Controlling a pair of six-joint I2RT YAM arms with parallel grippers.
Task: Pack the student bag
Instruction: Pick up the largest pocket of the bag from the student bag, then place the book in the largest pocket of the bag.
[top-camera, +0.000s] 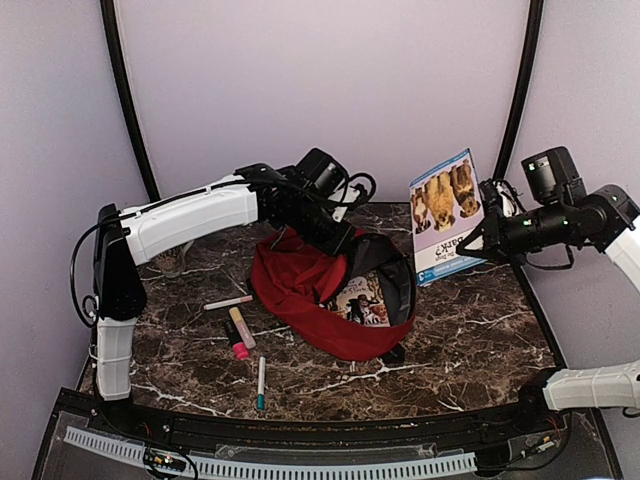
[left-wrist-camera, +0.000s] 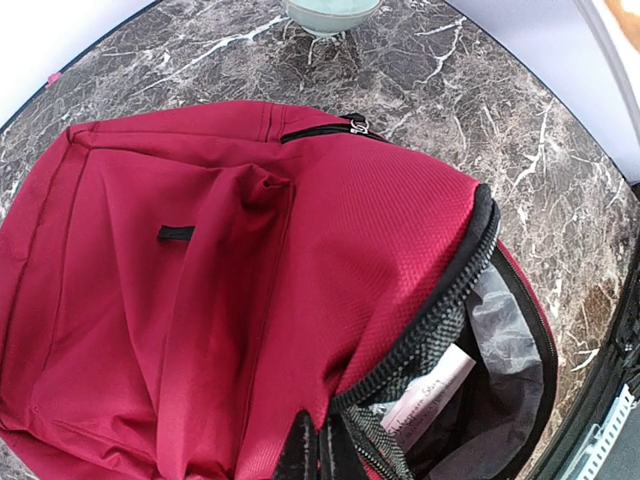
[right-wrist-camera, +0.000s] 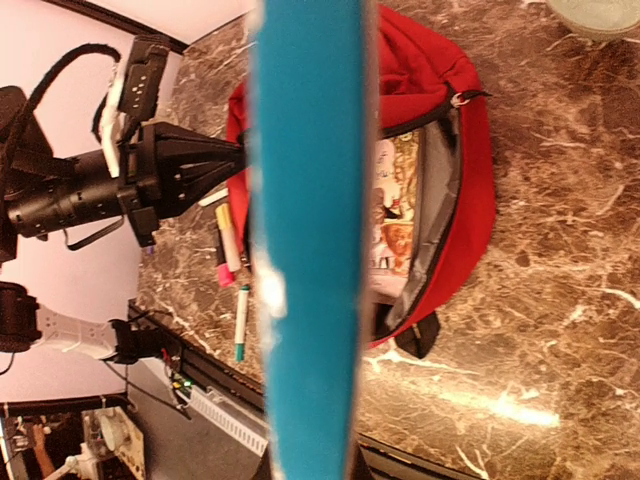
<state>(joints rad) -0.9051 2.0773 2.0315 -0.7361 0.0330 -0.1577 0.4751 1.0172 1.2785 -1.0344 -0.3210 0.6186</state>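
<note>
Dark marbled worktop (top-camera: 480, 330) carries one student bag (top-camera: 300, 295) at centre, long axis running 10 to 4 o'clock, mouth gaping toward 3 with one book (top-camera: 362, 300) already inside. Left claw (left-wrist-camera: 320, 450) pinches the bag's top rim, holding it open. Right claw (top-camera: 480, 238), farther from the mouth, grips one dog book (top-camera: 445, 215); the bag lies at its 8 o'clock. Four pens (top-camera: 241, 327) lie at the bag's 9.

A red backpack (left-wrist-camera: 200, 300) lies on a dark marble table (left-wrist-camera: 480, 90) and fills most of the view. Its black-zippered main opening gapes at lower right, showing grey lining and a pale printed booklet (left-wrist-camera: 430, 395) inside. The left gripper (left-wrist-camera: 314, 445) pinches the opening's rim. A pale green bowl (left-wrist-camera: 330, 12) sits at the top edge.
</note>
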